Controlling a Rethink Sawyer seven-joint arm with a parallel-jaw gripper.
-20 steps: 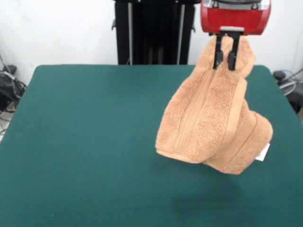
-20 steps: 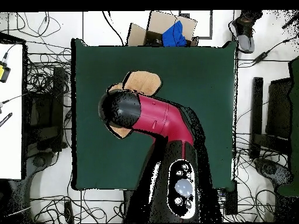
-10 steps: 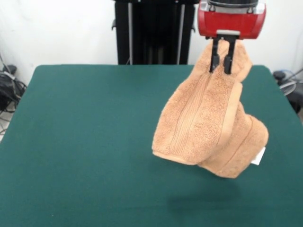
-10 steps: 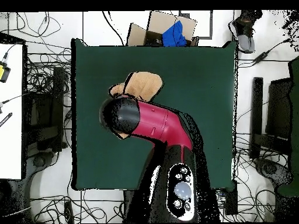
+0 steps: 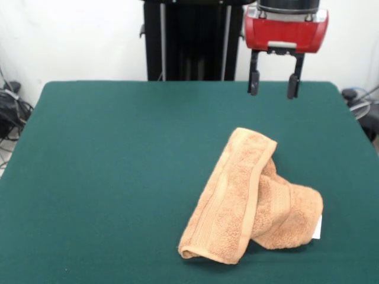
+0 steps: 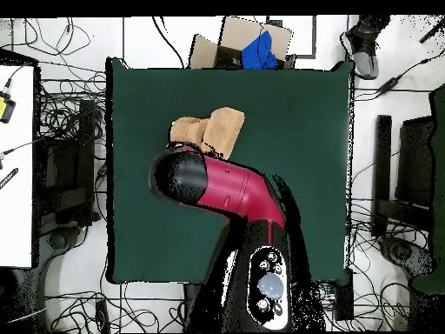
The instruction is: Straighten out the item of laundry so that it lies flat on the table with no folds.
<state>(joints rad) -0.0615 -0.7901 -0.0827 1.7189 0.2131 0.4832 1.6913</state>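
Dropped since a moment ago — one towel point(image 5: 251, 201) now lying crumpled and folded over on the green table point(image 5: 106, 177), white tag point(image 5: 318, 227) poking out. One gripper point(image 5: 273, 86) hanging above, fingers spread, empty.

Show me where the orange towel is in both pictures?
Front view: the peach-orange towel lies folded on the green table, lower right of middle, below the open gripper.
Overhead view: the towel is upper left of middle, just above the arm's black end.
Shared landmark: the red and black arm.
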